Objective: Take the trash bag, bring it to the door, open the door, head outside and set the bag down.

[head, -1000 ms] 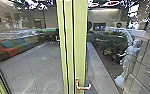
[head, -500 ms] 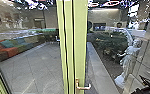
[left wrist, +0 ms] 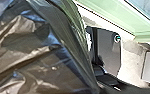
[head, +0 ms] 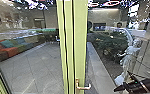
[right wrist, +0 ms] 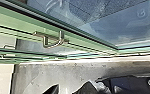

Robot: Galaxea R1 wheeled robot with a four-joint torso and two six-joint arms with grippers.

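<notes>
Trash bag is showing large in your left wrist view, close to the camera, above pale ground and near a green frame. Its ends are running out of sight, so you can't tell its long axis or which way its mouth is pointing; the long creases are slanting across it. It's looking black, glossy and thin, crumpling into folds, with brownish and silvery shine. You're seeing one bag, one metal door handle, one white statue and one teal cushion lying on the orange and green seating. Your right gripper is reaching in near the handle, apart from it; whether it's opening or closing, you can't tell. For your left gripper, you can't tell either, nor whether it's clamping the bag.
</notes>
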